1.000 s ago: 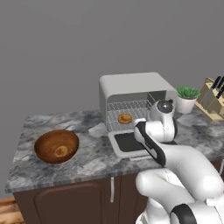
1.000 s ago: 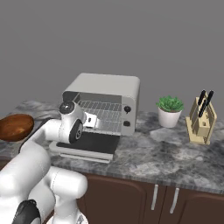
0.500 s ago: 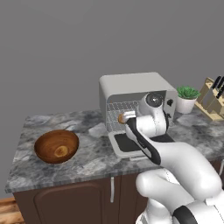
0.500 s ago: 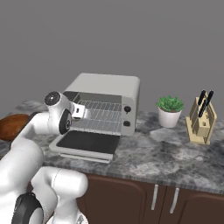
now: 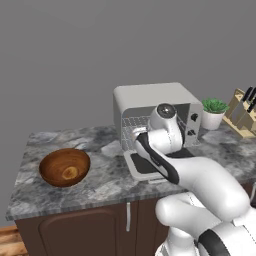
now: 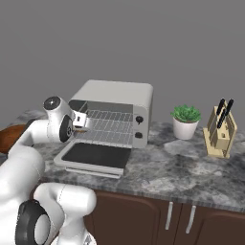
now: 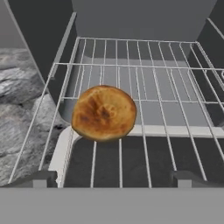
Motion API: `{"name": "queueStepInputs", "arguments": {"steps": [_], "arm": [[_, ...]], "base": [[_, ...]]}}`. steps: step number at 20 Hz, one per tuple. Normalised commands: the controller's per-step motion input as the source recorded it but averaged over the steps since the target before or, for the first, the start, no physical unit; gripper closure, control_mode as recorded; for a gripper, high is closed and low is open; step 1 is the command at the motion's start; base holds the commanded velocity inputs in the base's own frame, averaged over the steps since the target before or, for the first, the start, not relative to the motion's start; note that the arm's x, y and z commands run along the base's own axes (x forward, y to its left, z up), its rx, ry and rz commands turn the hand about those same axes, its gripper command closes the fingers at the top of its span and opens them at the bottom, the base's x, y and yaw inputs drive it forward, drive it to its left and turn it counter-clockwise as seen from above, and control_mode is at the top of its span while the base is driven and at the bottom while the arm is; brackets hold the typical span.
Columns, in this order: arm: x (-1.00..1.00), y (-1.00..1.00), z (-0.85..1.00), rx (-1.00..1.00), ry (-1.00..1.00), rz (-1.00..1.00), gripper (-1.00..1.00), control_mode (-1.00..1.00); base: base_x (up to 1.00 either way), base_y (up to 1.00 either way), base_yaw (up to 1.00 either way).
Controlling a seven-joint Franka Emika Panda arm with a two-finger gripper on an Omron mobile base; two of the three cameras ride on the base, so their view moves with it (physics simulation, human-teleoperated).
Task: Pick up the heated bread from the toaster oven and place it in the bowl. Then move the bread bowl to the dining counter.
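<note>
The heated bread (image 7: 103,113), a round golden-brown piece, lies on the wire rack near its front left. The light-grey toaster oven (image 5: 157,102) (image 6: 115,103) stands on the counter with its dark door (image 6: 95,155) dropped flat. My gripper (image 7: 113,179) (image 6: 82,120) is open just outside the rack's front edge and points into the oven. Its fingertips (image 7: 41,178) are spread wide, the bread is a little ahead of them, and nothing is between them. The reddish-brown wooden bowl (image 5: 65,166) (image 6: 7,136) sits empty on the counter, left of the oven.
A potted plant (image 5: 215,111) (image 6: 185,120) and a knife block (image 5: 244,112) (image 6: 220,129) stand to the right of the oven. The grey marbled counter (image 5: 107,175) ends at a front edge above brown cabinets. A grey wall rises behind.
The arm has swung left, and the hand has risen from above the open door to the rack's front edge. The wrist now covers the oven opening in the left base view.
</note>
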Motion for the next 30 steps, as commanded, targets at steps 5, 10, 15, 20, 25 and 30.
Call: {"name": "queueStepInputs", "arguments": {"steps": [5, 10, 15, 20, 25, 30], "arm": [[0.1, 0.15, 0.0, 0.01, 0.04, 0.0, -1.0, -1.0], [0.0, 0.0, 0.0, 0.0, 0.0, 0.0, -1.0, -1.0], [0.0, 0.0, 0.0, 0.0, 0.0, 0.0, -1.0, -1.0], [0.0, 0.0, 0.0, 0.0, 0.0, 0.0, -1.0, -1.0], [0.03, 0.0, 0.0, 0.0, 0.0, 0.0, -1.0, -1.0], [0.19, 0.0, 0.0, 0.0, 0.0, 0.0, -1.0, -1.0]], "base": [[0.0, 0.0, 0.0], [0.0, 0.0, 0.0], [0.0, 0.0, 0.0], [0.0, 0.0, 0.0], [0.0, 0.0, 0.0], [0.0, 0.0, 0.0]]}}
